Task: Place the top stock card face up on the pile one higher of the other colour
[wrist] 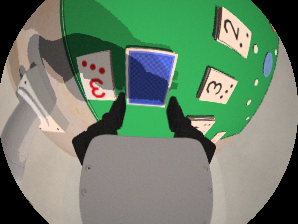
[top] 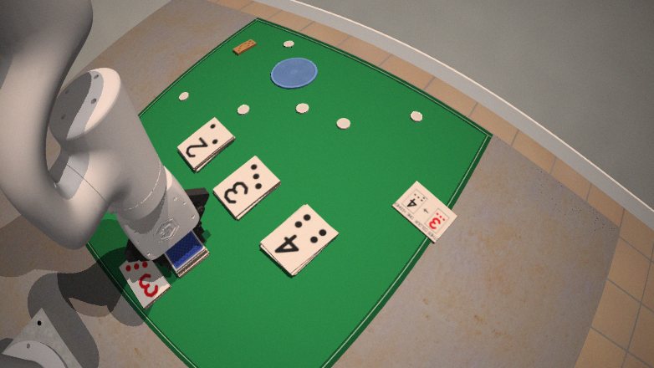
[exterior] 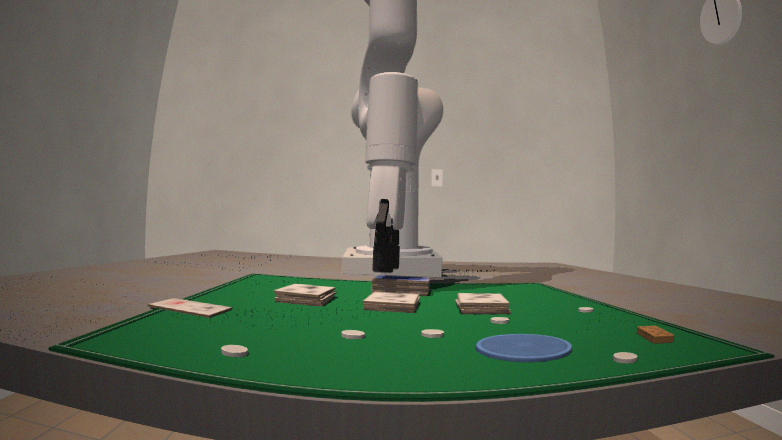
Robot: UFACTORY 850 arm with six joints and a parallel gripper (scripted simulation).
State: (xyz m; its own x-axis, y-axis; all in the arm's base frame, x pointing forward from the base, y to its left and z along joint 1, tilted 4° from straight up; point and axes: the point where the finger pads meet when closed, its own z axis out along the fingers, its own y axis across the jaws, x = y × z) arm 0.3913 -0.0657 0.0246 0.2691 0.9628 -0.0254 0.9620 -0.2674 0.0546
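Observation:
The face-down stock (top: 186,251) (exterior: 401,286) (wrist: 150,77) shows a blue back on top. My gripper (wrist: 147,101) is open and empty, a little above the stock, its fingers to either side of it in the wrist view. The waste (top: 145,284) (wrist: 96,77), topped by a red 3, lies beside the stock. Three face-up piles show a black 2 (top: 206,144) (exterior: 483,303) (wrist: 233,32), a black 3 (top: 247,186) (exterior: 391,301) (wrist: 217,85) and a black 4 (top: 299,239) (exterior: 304,293). In the top view the arm hides part of the stock.
A rule card (top: 424,211) (exterior: 190,307) lies across the edge of the green cloth (top: 365,182). A blue disc (top: 293,73) (exterior: 523,347), an orange-brown block (top: 244,46) (exterior: 655,333) and several white discs, one nearest the rule card (top: 416,116), lie beyond the piles.

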